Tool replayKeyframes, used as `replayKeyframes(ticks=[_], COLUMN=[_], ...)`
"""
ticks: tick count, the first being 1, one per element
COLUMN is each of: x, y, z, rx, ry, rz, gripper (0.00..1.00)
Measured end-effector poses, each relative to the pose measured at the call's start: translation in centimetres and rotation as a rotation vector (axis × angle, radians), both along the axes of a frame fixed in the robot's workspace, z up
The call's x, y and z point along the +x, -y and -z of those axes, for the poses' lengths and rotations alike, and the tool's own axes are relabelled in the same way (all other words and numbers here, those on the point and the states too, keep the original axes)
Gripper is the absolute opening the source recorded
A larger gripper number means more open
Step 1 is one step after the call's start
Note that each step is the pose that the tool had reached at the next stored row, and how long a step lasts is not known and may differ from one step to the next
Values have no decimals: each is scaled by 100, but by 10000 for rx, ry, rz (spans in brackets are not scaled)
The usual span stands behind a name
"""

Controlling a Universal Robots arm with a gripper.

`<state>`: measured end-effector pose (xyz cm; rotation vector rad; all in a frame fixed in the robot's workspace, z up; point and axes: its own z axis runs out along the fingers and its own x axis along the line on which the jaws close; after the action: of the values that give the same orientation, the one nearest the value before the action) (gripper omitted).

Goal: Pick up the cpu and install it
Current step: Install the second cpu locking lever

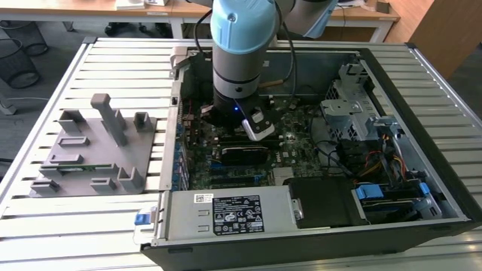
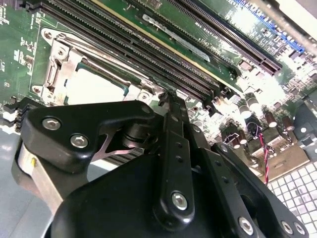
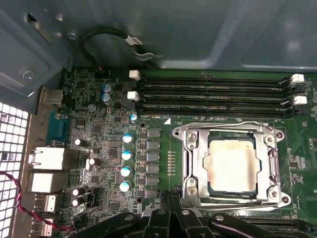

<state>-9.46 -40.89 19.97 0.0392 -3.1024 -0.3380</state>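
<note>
The cpu (image 3: 233, 168) is a pale silver square lying flat inside the metal frame of the motherboard socket (image 3: 190, 163). It also appears as a bright square, the cpu (image 2: 94, 84), in the second wrist view. My gripper (image 3: 171, 197) hangs just beside the socket's edge, over the board, with its black fingers (image 2: 171, 114) pressed together and nothing visible between them. In the exterior view the arm (image 1: 237, 62) reaches straight down into the open computer case (image 1: 391, 73) above the motherboard.
Rows of black memory slots (image 3: 213, 96) run beside the socket. A power supply (image 1: 226, 214), a drive cage (image 1: 350, 107) and loose cables (image 1: 376, 164) crowd the case. A grey parts fixture (image 1: 90, 147) stands on the slatted table at the exterior view's left.
</note>
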Motion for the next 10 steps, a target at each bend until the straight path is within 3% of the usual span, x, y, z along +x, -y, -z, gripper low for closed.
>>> replayKeyframes(ticks=[10], x=[0], y=[1], z=[-37], rx=[-3], ry=[30], rz=[0], gripper=[11])
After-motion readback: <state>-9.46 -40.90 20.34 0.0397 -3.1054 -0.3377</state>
